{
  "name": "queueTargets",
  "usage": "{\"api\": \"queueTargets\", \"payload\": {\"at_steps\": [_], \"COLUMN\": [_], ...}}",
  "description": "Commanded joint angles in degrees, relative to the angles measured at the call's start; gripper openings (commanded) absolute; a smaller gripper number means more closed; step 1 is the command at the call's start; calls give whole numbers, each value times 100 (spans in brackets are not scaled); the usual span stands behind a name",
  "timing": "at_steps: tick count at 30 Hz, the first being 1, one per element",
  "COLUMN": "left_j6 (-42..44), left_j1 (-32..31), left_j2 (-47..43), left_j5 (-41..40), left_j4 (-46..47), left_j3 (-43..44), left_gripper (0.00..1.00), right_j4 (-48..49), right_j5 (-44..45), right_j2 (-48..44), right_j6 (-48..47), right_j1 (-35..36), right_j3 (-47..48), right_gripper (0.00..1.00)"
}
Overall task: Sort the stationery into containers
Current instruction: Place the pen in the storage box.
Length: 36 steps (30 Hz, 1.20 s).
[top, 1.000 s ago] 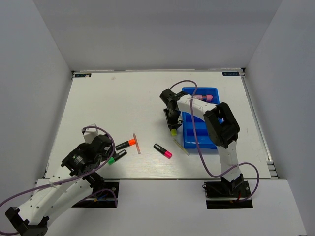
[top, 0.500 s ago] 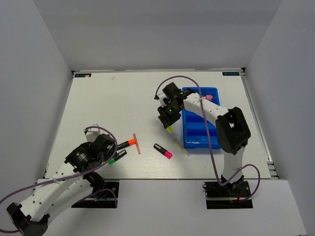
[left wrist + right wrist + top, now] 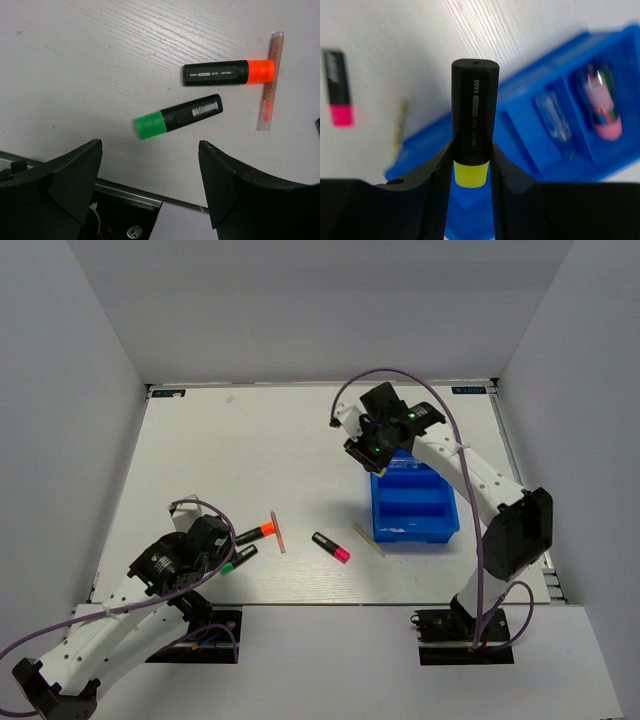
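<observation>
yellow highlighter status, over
Right pincer shut on black yellow-tipped highlighter, over blue plastic tray. Left pincer open over green-capped black highlighter. Pink tube, clear bottle in tray.

The counter is white-painted wood, matt, its grain showing as fine ridges. The tray is smooth blue plastic with a slight sheen. The yellow highlighter has a satin black plastic barrel; the left end effector looks matt black plastic too

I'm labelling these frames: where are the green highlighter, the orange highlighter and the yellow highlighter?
green highlighter (image 3: pixel 178 116), left wrist view, black barrel just past the cap.
orange highlighter (image 3: pixel 229 73), left wrist view, middle of black barrel.
yellow highlighter (image 3: pixel 472 120), right wrist view, black barrel.
</observation>
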Motion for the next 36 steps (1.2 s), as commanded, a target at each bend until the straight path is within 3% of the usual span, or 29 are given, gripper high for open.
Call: {"api": "queueTargets", "payload": {"at_steps": [1,5,11,16,22,24,27,31,35,36], "left_j6": [-97,-88,-45,-36,-27,-71,-123,-334,-624,-703], "left_j1": [25,25,24,33,33,25,25,33,42,33], "left_j2": [-54,-27,-62,-36,8,-1,8,166,324,324], "left_j5": [-28,25,104,174,183,192,244,332,472,508], "left_j4": [33,85,173,226,234,234,269,305,278,409], "left_j3": [-62,-70,-106,-167,-158,-193,-255,-334,-334,-351], "left_gripper": [88,88,88,88,88,88,88,88,86,86], "right_j4": [-212,238,351,1062,1291,1283,1318,1459,1520,1529], "right_j5": [676,740,-137,-359,-412,-420,-403,-367,-411,-420], "right_j2": [-636,-964,-1316,-1343,-965,-921,-868,-841,-877,-894], "right_j6": [-1058,-1631,-2632,-3766,-4312,-4347,-4408,-4435,-4444,-4444], "right_j1": [-333,-806,-1308,-1651,-1889,-1915,-1933,-1994,-1986,-2003], "right_j3": [-662,-1435,-2139,-2956,-2746,-2694,-2676,-2799,-2843,-2860], "right_gripper": [0,0,0,0,1,19,31,37,54,54]}}
